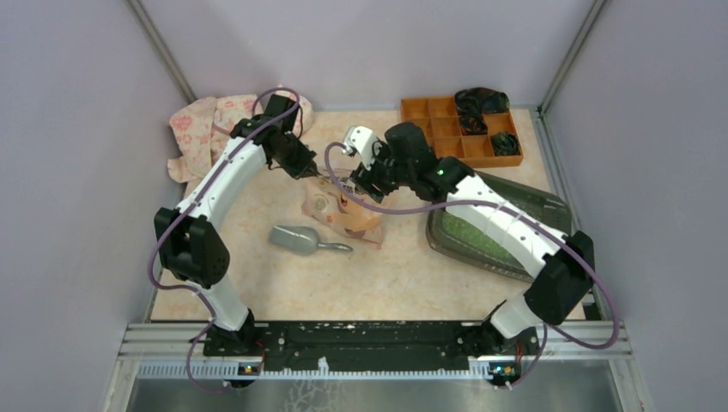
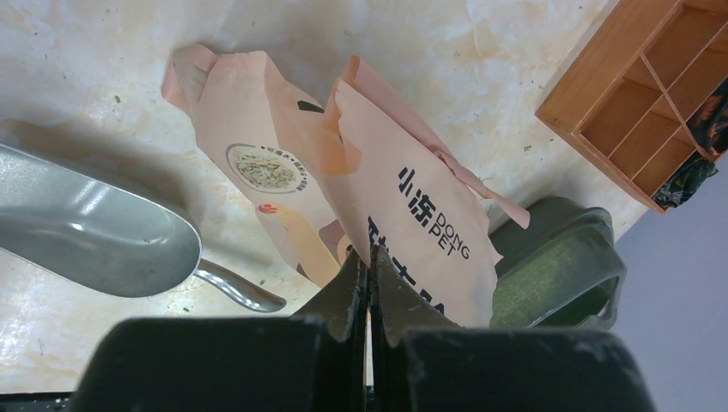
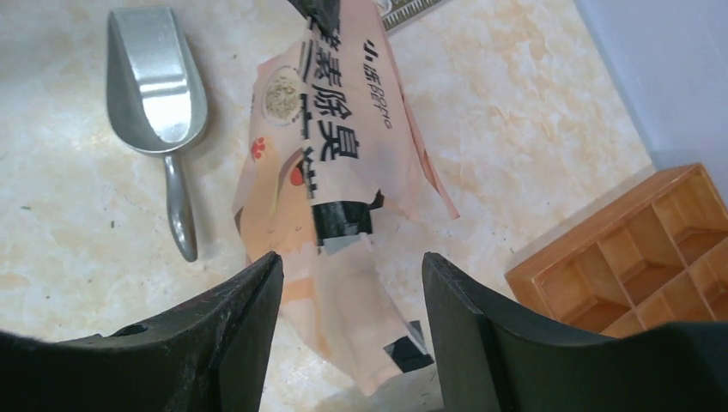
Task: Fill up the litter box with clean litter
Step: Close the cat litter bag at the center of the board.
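Here, light-green litter (image 1: 470, 235) covers the dark grey-green litter box (image 1: 534, 196) floor.

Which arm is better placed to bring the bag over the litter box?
Left, likely. The left fingers are shut on the edge of the bag, and the litter box lies just beyond it. The right fingers stand open, gripping nothing.

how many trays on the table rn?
2. The litter box sits at the right, partly under the right arm, with green litter in it. The orange organiser is behind it in the back right corner. The arms may hide something small.
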